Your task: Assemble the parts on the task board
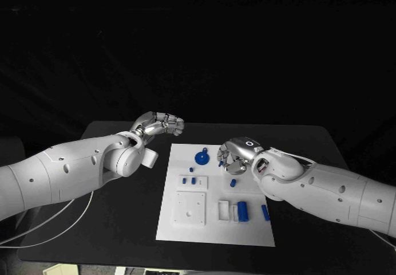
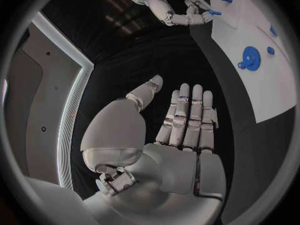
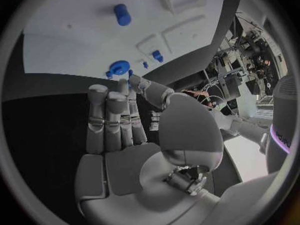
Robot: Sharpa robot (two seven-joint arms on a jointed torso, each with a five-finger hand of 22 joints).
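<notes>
1. Judging by the spread of loose parts, you are early in the assembly: most pieces lie on the task board (image 1: 216, 229) rather than seated in it.
2. Your right hand (image 1: 236, 156) hovers over the board's far right area and looks to pinch a small blue part (image 2: 214, 12) between thumb and fingertip, as the left wrist view shows; the other fingers are bent.
3. Your left hand (image 1: 160, 124) hangs over the black table (image 1: 123, 229), off the board's far left corner, fingers bent and together, holding nothing.
4. A round blue disc (image 1: 201, 156) lies flat near the board's far edge, just beside your right hand.
5. A blue peg (image 1: 233, 183) lies mid-board; a blue block (image 1: 242, 211) sits by the white holder (image 1: 224, 209), and another blue piece (image 1: 265, 212) lies near the right edge.
6. Two small blue pegs (image 1: 190, 180) sit at a white fixture (image 1: 193, 182); whether they are fully seated, I cannot tell.
</notes>
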